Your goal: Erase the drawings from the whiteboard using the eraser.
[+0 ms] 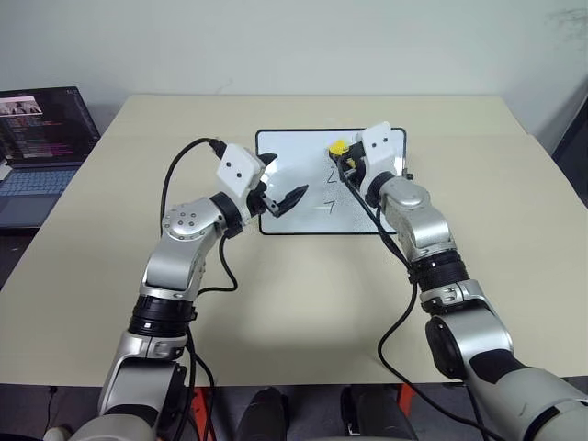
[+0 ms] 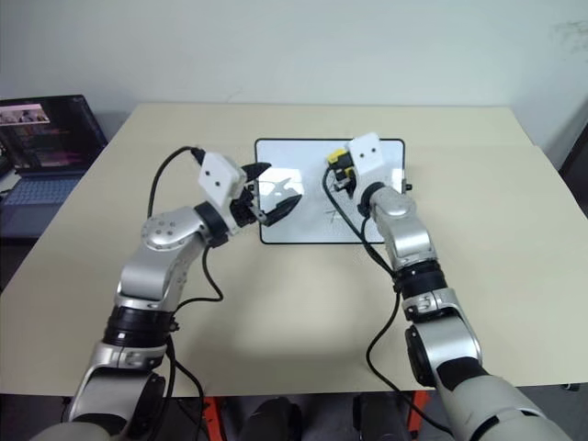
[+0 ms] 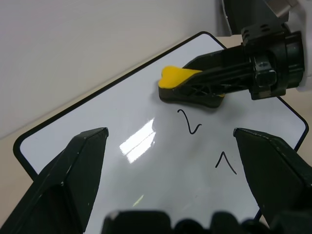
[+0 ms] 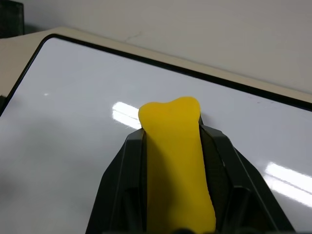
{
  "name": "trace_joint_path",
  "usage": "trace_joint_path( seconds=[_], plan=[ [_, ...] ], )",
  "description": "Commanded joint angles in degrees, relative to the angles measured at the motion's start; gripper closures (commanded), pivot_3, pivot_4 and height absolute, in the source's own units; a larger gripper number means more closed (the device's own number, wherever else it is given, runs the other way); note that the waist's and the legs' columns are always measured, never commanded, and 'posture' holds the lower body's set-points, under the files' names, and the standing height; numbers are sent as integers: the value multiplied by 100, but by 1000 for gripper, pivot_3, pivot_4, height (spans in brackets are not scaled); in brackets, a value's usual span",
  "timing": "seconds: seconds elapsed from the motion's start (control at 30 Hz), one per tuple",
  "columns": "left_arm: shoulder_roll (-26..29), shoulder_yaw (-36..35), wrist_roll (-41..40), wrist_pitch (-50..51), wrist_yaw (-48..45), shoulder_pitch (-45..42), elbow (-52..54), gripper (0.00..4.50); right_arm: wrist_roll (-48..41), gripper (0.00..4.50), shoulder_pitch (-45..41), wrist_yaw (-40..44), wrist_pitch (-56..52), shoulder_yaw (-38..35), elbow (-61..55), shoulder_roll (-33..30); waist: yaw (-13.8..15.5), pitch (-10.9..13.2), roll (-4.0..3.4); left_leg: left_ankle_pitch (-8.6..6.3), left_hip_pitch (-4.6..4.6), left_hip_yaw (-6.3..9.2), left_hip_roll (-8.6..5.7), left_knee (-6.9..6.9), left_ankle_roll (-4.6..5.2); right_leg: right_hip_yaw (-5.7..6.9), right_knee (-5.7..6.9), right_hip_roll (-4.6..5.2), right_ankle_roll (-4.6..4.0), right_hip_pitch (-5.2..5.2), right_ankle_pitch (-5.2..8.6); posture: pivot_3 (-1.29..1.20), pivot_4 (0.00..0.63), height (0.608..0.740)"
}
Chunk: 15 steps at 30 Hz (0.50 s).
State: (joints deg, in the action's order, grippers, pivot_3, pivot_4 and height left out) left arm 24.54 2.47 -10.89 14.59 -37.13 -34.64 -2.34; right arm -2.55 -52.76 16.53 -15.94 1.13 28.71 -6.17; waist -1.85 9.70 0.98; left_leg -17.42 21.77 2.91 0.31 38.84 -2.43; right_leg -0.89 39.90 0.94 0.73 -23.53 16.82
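Observation:
The whiteboard (image 1: 294, 152) stands tilted in the middle of the table. Two of the drawings are visible, a "2" (image 1: 333, 173) and below it a "7" (image 1: 326, 207); the left wrist view also shows the "2" (image 3: 189, 124) and the "7" (image 3: 225, 162). My right gripper (image 1: 341, 154) is shut on the yellow eraser (image 1: 337, 147). The eraser's (image 3: 187, 85) dark underside sits on the board just beyond the "2". My left gripper (image 1: 283, 181) is open and holds nothing, in front of the board's left half.
An open laptop (image 1: 41, 147) stands off the beige table's (image 1: 276, 303) far left corner. Black cables loop from both wrists over the table. Small black knobs sit on the board's right side.

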Motion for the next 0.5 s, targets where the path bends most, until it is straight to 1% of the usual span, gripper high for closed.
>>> trace_joint_path(
  seconds=[0.03, 0.5],
  plan=[
    [-9, -8, 12, -100, -37, -173, 112, 0, -109, 3272, -210, -85, 67, -121, -319, 38, -1, 0, 0, 0, 1, 0, 0, 0, 0, 0, 0, 0, 0, -1, 0, 0, 150, 740],
    [26, -2, 7, -89, -91, -130, 174, 0, -212, 3272, -205, -237, 57, -264, -463, -127, 0, 0, 0, 0, 3, 0, 0, -2, 1, 0, -2, 0, 0, -2, 0, 0, 150, 740]
  ],
)
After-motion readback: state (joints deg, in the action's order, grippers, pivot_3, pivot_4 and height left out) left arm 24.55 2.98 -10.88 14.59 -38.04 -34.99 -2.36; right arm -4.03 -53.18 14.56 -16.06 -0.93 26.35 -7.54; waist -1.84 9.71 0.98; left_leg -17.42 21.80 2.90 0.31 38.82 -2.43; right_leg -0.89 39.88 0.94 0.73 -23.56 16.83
